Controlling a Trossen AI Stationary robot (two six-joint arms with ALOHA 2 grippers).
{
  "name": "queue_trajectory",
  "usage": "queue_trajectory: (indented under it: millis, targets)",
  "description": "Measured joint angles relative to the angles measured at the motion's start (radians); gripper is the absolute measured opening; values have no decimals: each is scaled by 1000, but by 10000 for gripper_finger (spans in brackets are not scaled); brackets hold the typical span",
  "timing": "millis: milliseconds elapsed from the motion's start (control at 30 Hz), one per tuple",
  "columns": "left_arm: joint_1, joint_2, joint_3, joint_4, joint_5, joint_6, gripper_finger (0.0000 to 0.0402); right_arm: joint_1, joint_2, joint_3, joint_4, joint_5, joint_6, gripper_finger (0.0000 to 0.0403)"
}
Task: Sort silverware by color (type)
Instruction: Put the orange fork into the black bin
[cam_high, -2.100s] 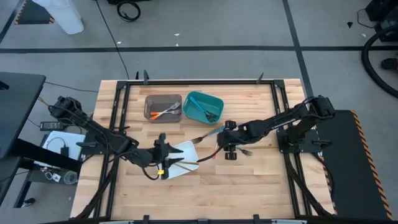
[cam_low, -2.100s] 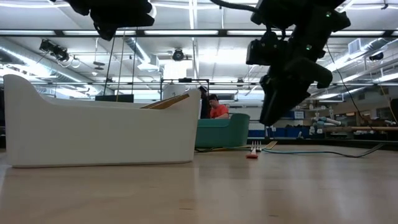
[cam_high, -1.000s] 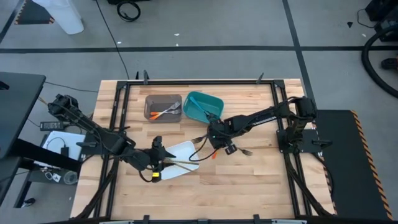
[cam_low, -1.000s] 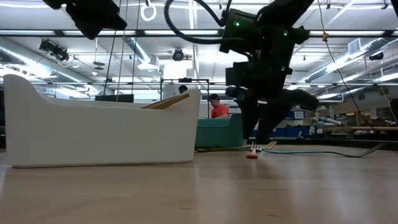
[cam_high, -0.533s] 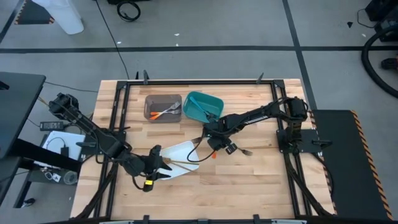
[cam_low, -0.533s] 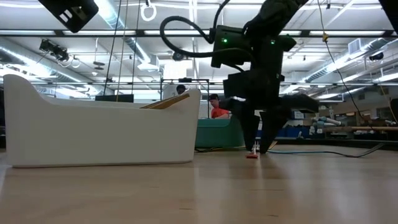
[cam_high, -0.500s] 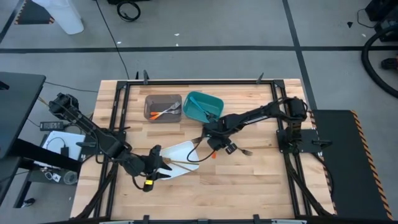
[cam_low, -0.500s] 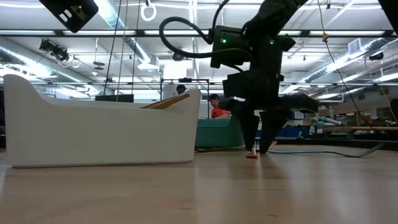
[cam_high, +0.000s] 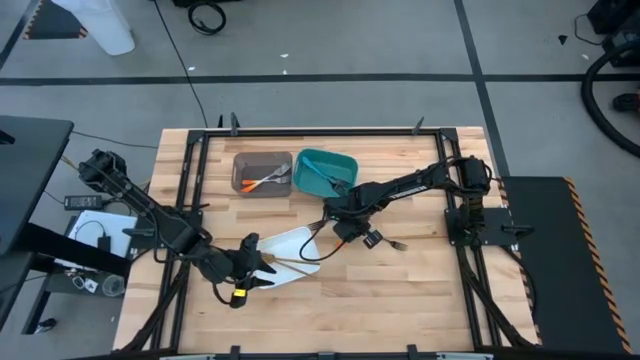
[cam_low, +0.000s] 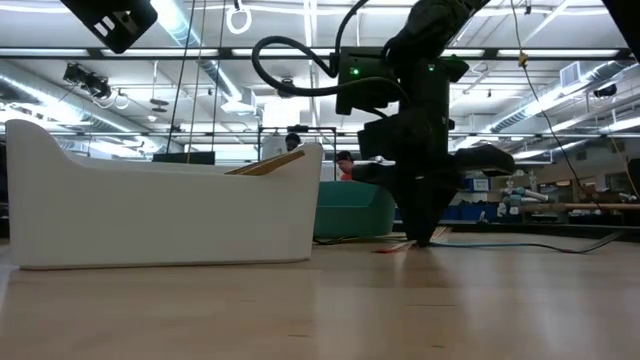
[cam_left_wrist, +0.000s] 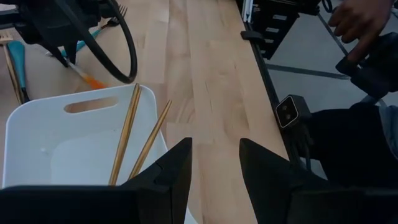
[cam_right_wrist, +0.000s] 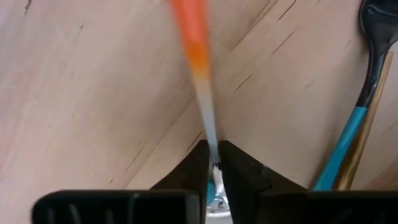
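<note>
**Right wrist view: orange-handled utensil nipped at its metal end**

- Item: orange-handled utensil (cam_right_wrist: 198, 59), lying on the wooden table (cam_right_wrist: 93, 93); long axis runs straight away from the right gripper (cam_right_wrist: 213, 163), orange handle at the far end.
- Grip: the two fingers are closed to a narrow slit on the slim metal shaft.
- Neighbours: a teal-handled piece (cam_right_wrist: 343, 140) and a gold one just beside it, untouched.
- High view: right gripper (cam_high: 338, 224) sits between the teal bin (cam_high: 327, 170) and the white tray (cam_high: 290, 262); grey bin (cam_high: 262, 171) beyond.
- Left gripper (cam_left_wrist: 211, 163): fingers parted, empty, at the tray (cam_left_wrist: 37, 149) holding gold pieces (cam_left_wrist: 126, 134); farther from the utensil.
</note>
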Motion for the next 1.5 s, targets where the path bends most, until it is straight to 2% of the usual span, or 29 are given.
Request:
queue_trajectory:
  millis: [233,900,1333,1500]
  targets:
    - [0,0,0,0,0,0,142,2,0,-1,-5,13,11,28]
    - [1,0,0,0,0,0,142,19,-40,-7,3,90,30,17]
    - [2,0,0,1,-4,0,142,31,-47,-5,-14,161,105,17]
    - [5,0,0,1,-7,0,142,34,-55,44,-72,165,142,17]
